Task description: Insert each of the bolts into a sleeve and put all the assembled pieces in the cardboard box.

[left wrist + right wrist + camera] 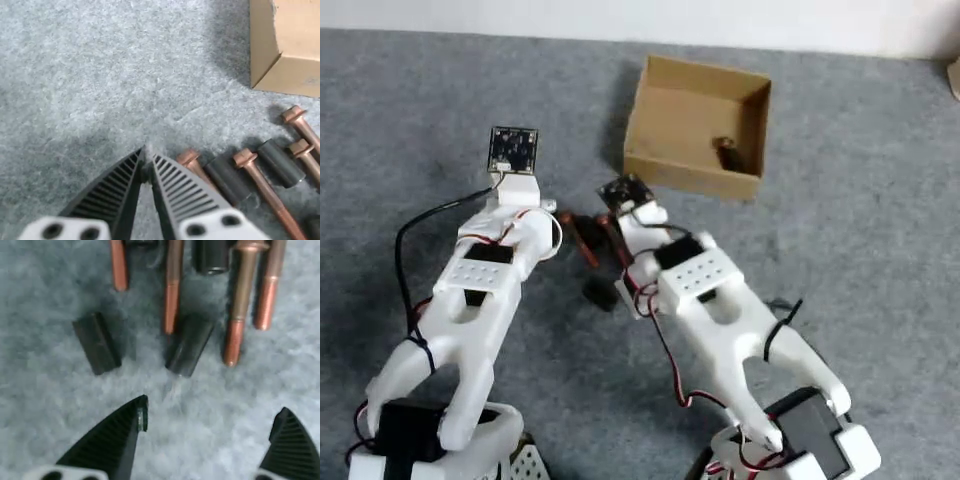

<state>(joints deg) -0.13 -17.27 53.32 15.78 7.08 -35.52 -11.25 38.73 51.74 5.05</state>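
The table (880, 220) was covered in grey felt, with a pale strip of wall (620, 15) along its far edge. The cardboard box (690, 175) stood open-topped near the far edge, a little right of the middle. A small dark piece (728, 152) lay inside it against the right wall; whether that was a sleeve with a bolt in it could not be told. The loose parts lay on the felt in front of the box's near-left corner, toward the middle of the table and between the two arms. In the left wrist view, copper-coloured bolts (262, 187) with flanged heads lay side by side with dark sleeves (227, 180), one sleeve resting between two bolts. The left gripper (147, 160) was low over the felt just beside the head of the nearest bolt, its ribbed fingers drawn narrow, tips almost touching and nothing between them. The right gripper (214, 412) was spread wide and empty, low over the felt, with two sleeves just beyond its fingertips. One lay on its own, and the other was just beside the tip of a bolt shank. Two more bolts lay close together alongside
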